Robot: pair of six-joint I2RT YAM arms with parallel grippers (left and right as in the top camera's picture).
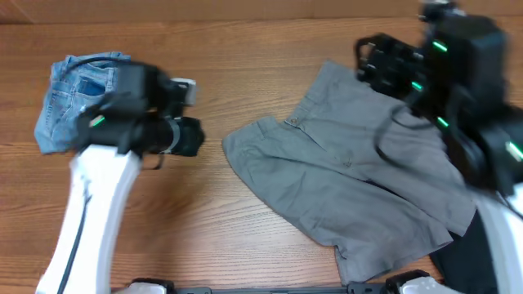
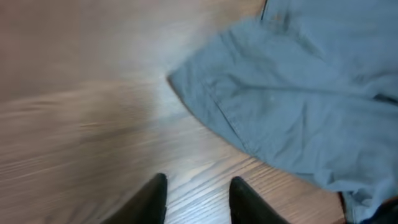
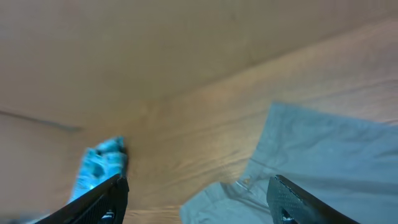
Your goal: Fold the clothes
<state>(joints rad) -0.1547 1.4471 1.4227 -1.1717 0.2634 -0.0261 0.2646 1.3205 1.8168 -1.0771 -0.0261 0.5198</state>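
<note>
The grey-khaki shorts (image 1: 351, 180) lie spread out, a little rumpled, on the wooden table right of centre, with the button waistband toward the left. They also show in the left wrist view (image 2: 298, 93) and the right wrist view (image 3: 323, 162). The light-blue denim shorts (image 1: 78, 98) lie bunched at the far left and also show in the right wrist view (image 3: 102, 165). A piece of the black top (image 1: 466, 261) shows at the lower right. My left gripper (image 1: 192, 135) (image 2: 196, 193) is closing and empty over bare table left of the grey shorts. My right gripper (image 1: 368, 57) (image 3: 199, 193) is partly open and empty above their far edge.
The wooden table (image 1: 245, 237) runs to the front edge, where the two arm bases (image 1: 147, 286) stand. My left arm reaches over the table beside the denim shorts. My right arm hides part of the grey shorts' right side.
</note>
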